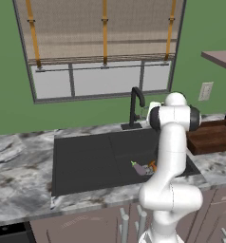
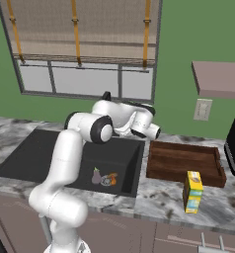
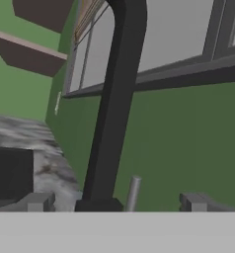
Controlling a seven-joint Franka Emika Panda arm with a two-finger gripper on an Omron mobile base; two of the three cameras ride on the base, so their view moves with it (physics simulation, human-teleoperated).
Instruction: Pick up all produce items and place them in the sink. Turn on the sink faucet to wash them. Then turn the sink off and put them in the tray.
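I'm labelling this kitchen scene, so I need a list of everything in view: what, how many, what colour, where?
produce items: two, one dull purple and one orange, on the sink floor near its front right corner
sink: one, matte black, set in the counter
sink faucet: one, black, behind the sink, close in front of the hand camera
tray: one, dark brown wood, on the counter right of the sink
carton: one, yellow and green, upright in front of the tray
counter: one, grey marble
window blind: one, tan with orange straps, above the sink
gripper: one, grey fingers, open, at the faucet's base
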